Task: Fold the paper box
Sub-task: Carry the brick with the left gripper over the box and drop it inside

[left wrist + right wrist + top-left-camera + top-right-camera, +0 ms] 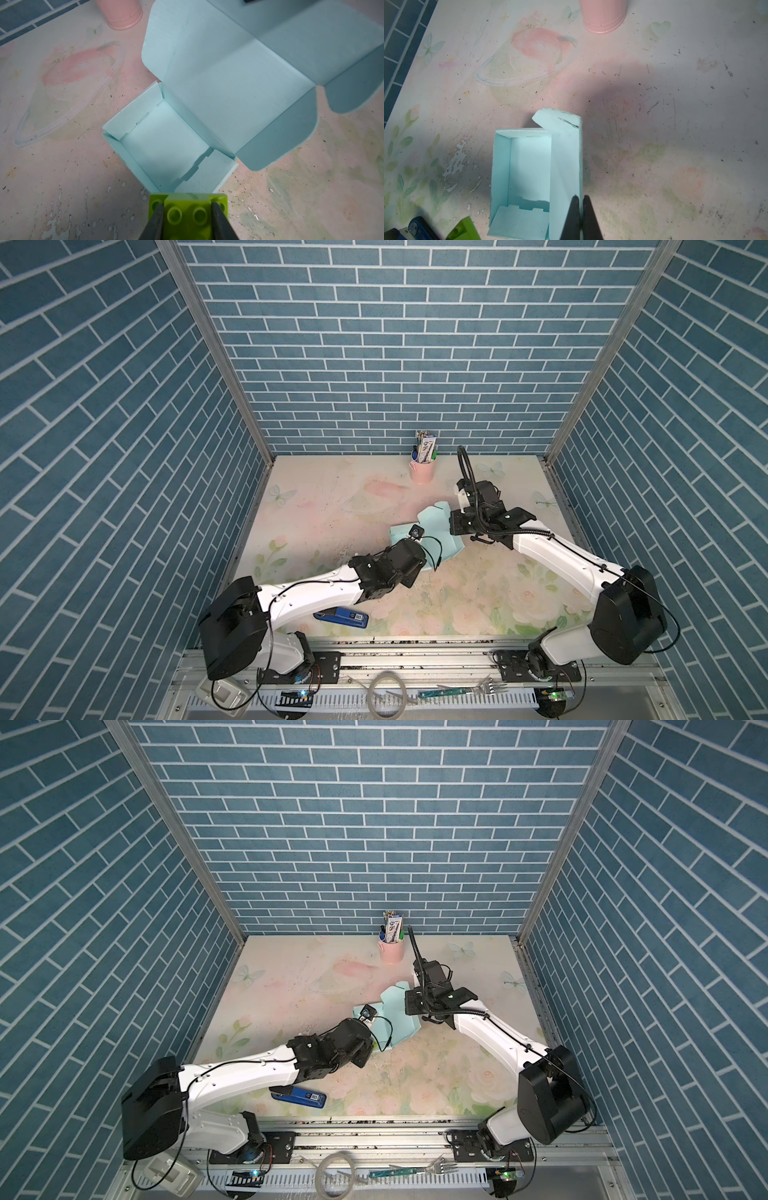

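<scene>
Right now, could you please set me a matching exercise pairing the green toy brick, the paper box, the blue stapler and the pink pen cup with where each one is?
Things:
1. green toy brick
2. paper box
3. blue stapler
4. pink pen cup

Places or states:
A. standing by the back wall
B. raised lid panel pinched by the right tool
C. lying near the front, partly under the left arm
D. gripped in the left tool

Pairs: 1-D, 2-B, 3-C, 4-A.

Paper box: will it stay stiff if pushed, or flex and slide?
Probably flexes: the paper box is thin creased card, lid flaps curling. Likely light and empty, so it may slide rather than tip.
</scene>
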`<state>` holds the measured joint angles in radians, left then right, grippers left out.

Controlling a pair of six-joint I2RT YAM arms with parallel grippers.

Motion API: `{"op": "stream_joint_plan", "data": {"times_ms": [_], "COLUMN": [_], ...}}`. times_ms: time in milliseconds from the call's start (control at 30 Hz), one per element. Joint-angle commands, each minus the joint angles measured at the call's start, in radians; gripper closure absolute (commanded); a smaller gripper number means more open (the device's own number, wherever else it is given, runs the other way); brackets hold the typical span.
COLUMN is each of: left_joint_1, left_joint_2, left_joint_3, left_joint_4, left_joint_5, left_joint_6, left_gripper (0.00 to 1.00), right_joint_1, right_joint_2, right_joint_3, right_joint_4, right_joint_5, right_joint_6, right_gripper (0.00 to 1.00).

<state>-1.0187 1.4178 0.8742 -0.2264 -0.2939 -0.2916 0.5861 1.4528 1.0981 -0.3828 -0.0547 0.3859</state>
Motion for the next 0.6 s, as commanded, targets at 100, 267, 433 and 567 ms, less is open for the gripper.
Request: {"op": "stream_joint_plan", "data": {"times_ms": [100, 267, 433, 567], "left_joint_1": [0.021, 0.044, 0.071, 0.089], "left_joint_2": [0.122, 0.211, 0.264, 0.300], "left_joint_3": [0.096, 0.149, 0.165, 0.175], "left_joint_4": [0.031, 0.030, 0.048, 0.068], "left_joint_5": [0.032, 0.045, 0.051, 0.054], "left_joint_6": [0.064, 0.083, 0.088, 0.089], "left_gripper": [0.64, 0.64, 0.64, 0.62], "right_joint_1": [-0.003, -0.003, -0.003, -0.003], "right_joint_2": [-0.042, -0.055, -0.067, -0.066], "right_joint_3": [0.018, 0.013, 0.013, 0.010], "right_joint_4": [-0.027, -0.031, -0.046, -0.057], "right_joint_5": [-0.048, -0.071, -0.075, -0.079], "right_joint_6": [-0.058, -0.068, -0.095, -0.114], "right_gripper": [1.00, 1.00, 1.00, 1.00]}}
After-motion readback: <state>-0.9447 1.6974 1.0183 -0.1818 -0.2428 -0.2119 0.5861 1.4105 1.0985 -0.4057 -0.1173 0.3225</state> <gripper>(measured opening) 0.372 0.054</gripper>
